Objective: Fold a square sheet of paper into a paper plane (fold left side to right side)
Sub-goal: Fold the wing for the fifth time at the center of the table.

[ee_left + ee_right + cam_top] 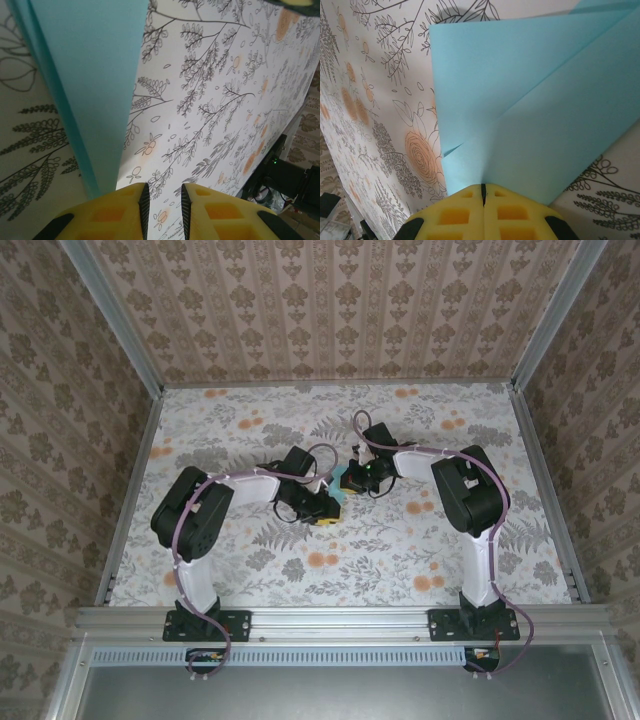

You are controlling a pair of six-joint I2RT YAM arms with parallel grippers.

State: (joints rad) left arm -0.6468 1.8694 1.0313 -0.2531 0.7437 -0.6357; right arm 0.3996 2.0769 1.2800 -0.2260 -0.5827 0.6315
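Rail: an aluminium bar ran along the near edge, with both arm bases bolted to it.
Table: a cloth printed with grey leaves and orange flowers covered it, inside a metal frame.
Walls: brown damask wallpaper closed in the left, right and far sides.
Sheet of paper: light blue and folded into overlapping layers with a diagonal edge, it sat mid-table between the two tools. From above the tools hid most of it, and the wrist views cut off its far edges.
Left arm: elbow out to the left, forearm reaching in to the centre.
Left tool: yellow fingers stood a narrow gap apart with cloth showing between them. The sheet rose just beside its left finger, and contact could not be told.
Right arm: elbow out to the right, forearm angled inward.
Right tool: fingers pressed together, pinching the sheet's near edge.
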